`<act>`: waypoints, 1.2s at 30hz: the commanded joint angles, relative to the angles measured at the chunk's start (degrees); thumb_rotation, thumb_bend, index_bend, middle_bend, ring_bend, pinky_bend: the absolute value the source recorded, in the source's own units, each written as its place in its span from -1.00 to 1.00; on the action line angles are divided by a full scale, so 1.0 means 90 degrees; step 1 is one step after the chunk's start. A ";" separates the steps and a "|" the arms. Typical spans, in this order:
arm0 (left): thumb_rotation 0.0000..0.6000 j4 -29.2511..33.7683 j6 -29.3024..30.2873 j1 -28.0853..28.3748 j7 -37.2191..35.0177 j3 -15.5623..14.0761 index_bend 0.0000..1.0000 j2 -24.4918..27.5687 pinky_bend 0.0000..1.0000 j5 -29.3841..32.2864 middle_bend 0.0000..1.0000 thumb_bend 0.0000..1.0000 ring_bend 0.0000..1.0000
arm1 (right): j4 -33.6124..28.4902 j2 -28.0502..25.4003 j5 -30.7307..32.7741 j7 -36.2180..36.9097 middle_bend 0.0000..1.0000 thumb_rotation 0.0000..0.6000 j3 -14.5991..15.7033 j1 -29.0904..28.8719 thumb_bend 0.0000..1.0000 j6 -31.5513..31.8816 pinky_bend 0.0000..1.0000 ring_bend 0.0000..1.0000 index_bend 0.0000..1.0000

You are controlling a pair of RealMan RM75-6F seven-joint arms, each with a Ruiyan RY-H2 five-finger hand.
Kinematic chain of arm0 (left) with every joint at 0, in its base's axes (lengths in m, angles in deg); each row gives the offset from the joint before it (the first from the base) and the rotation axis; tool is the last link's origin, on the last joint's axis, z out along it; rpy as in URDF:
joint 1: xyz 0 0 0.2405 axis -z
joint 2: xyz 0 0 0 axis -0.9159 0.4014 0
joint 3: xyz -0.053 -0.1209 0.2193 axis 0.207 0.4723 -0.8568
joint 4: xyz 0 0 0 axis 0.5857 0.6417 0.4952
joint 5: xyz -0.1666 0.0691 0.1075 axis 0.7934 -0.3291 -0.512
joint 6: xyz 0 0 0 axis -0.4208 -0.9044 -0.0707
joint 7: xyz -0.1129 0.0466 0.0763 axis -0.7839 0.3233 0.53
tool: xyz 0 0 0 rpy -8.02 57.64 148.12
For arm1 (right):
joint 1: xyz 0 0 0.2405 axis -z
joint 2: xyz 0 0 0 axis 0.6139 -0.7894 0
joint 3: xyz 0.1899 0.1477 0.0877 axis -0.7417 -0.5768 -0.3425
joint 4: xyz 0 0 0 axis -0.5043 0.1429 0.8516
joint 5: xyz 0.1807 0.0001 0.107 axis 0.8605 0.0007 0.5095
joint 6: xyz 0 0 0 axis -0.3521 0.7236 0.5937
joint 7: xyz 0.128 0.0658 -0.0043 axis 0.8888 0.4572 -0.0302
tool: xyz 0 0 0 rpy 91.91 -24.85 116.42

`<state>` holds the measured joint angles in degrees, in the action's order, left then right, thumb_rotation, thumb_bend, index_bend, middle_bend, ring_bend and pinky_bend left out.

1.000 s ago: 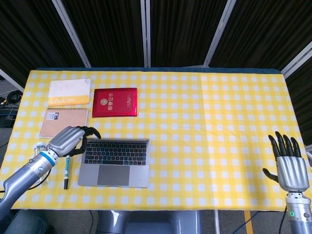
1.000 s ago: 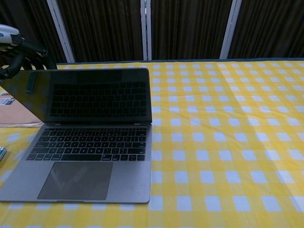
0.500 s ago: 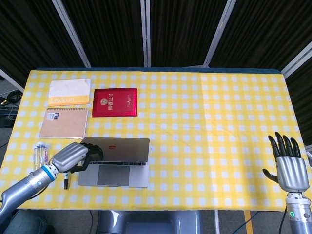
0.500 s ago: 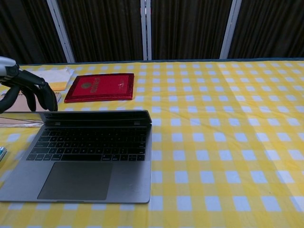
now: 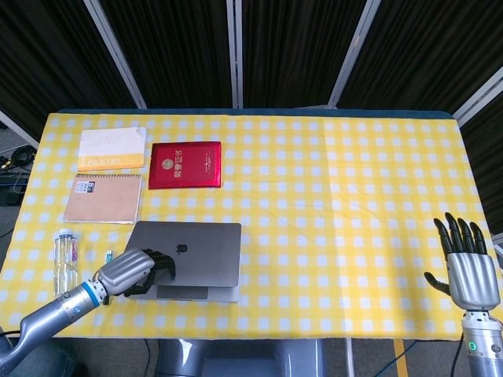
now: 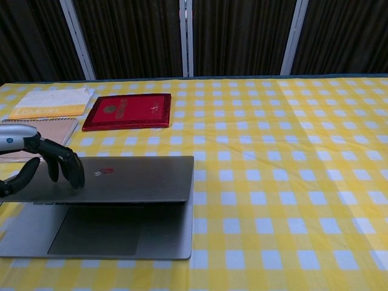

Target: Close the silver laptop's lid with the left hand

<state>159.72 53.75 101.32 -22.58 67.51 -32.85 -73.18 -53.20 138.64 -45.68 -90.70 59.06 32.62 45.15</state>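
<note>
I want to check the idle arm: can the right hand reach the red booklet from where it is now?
Probably not easily. The right hand hangs open at the table's near right edge, while the red booklet lies far across on the left side; nothing blocks the way.
</note>
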 commanded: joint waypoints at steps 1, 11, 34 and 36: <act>1.00 -0.0087 -0.0025 0.0025 0.0067 -0.0062 -0.27 -0.0128 -0.36 0.0057 -0.44 1.00 -0.45 | -0.0002 -0.0004 0.0007 0.0010 -1.00 1.00 0.0000 0.0001 -1.00 -0.0005 -1.00 -1.00 -1.00; 1.00 -0.0315 -0.0090 0.0088 0.0123 -0.0228 -0.27 -0.0507 -0.36 0.0186 -0.44 1.00 -0.45 | -0.0006 -0.0009 -0.0005 0.0019 -1.00 1.00 0.0009 0.0001 -1.00 -0.0009 -1.00 -1.00 -1.00; 1.00 -0.0622 0.2381 -0.0474 -0.0017 0.0032 -0.31 -0.0561 -0.54 -0.0138 -0.53 1.00 -0.57 | -0.0026 -0.0074 -0.0034 0.0177 -1.00 1.00 0.0027 0.0001 -1.00 -0.0032 -1.00 -1.00 -1.00; 1.00 -0.0467 0.2572 -0.0665 0.0475 0.0150 -0.50 -0.0428 -0.80 0.0110 -0.75 0.74 -0.81 | -0.0037 -0.0080 -0.0051 0.0184 -1.00 1.00 0.0031 0.0006 -1.00 -0.0018 -1.00 -1.00 -1.00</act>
<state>154.01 72.95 98.26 -22.52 66.90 -38.99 -73.15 -53.53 137.93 -46.13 -89.05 59.33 32.66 44.98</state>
